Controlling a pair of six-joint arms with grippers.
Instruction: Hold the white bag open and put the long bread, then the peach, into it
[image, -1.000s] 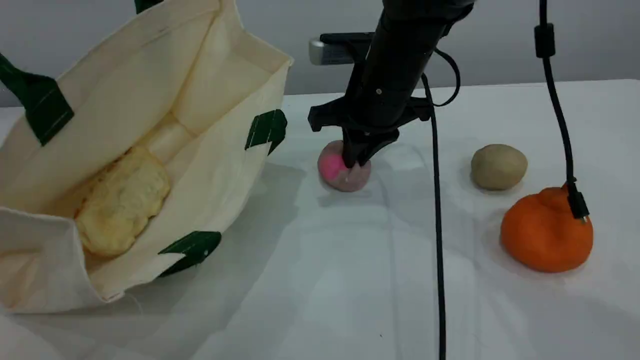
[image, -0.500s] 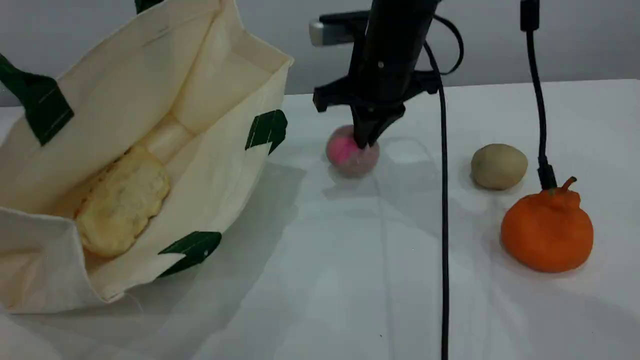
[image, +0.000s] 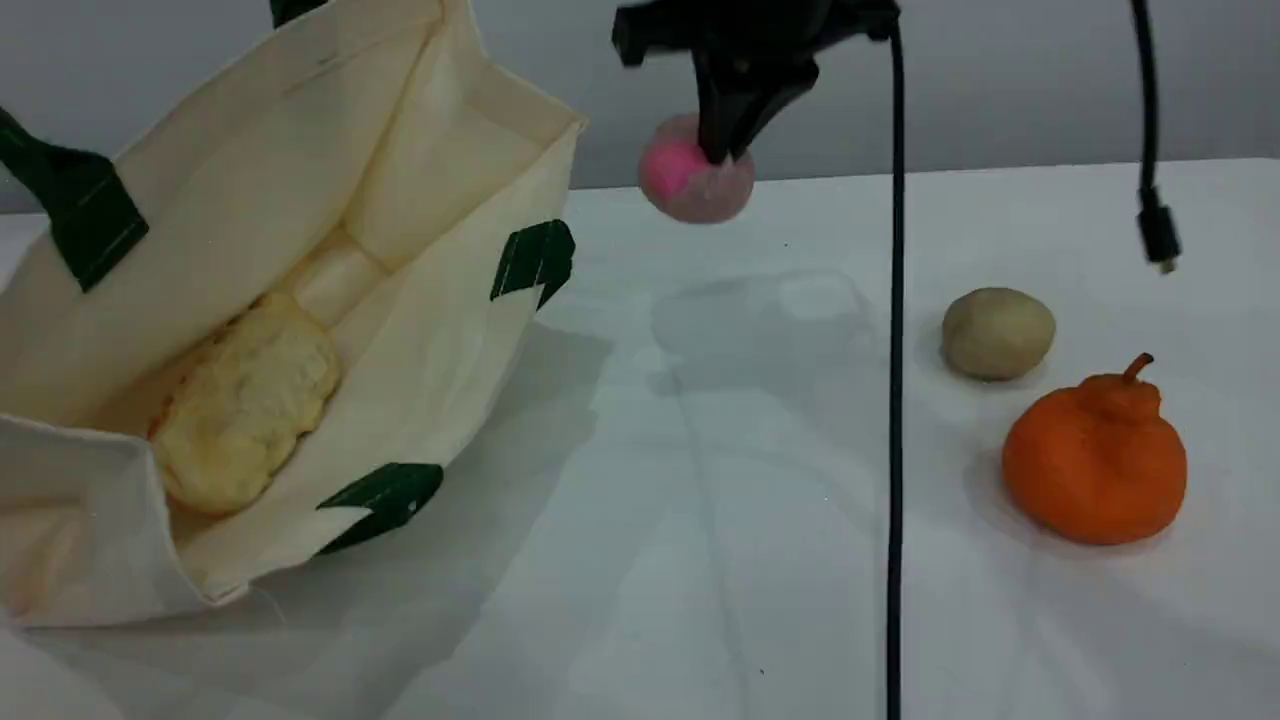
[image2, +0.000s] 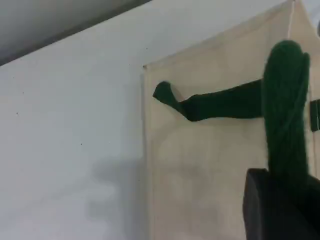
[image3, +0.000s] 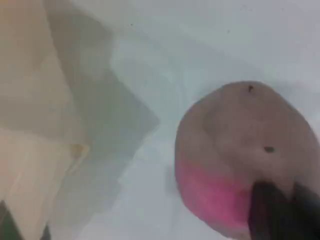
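Peach coming up off the tabletop, bread already bagged.

The right gripper (image: 722, 150) is pinching the peach (image: 690, 180) in closed fingers and has lifted it from the tabletop (image: 700, 500), where it sat a second ago, so only the carry left to the bag (image: 420, 250) remains. The bread (image: 240, 405) is lying inside. The left gripper (image2: 280, 210) is clamping the bag's green handle (image2: 285, 115), holding the mouth open.
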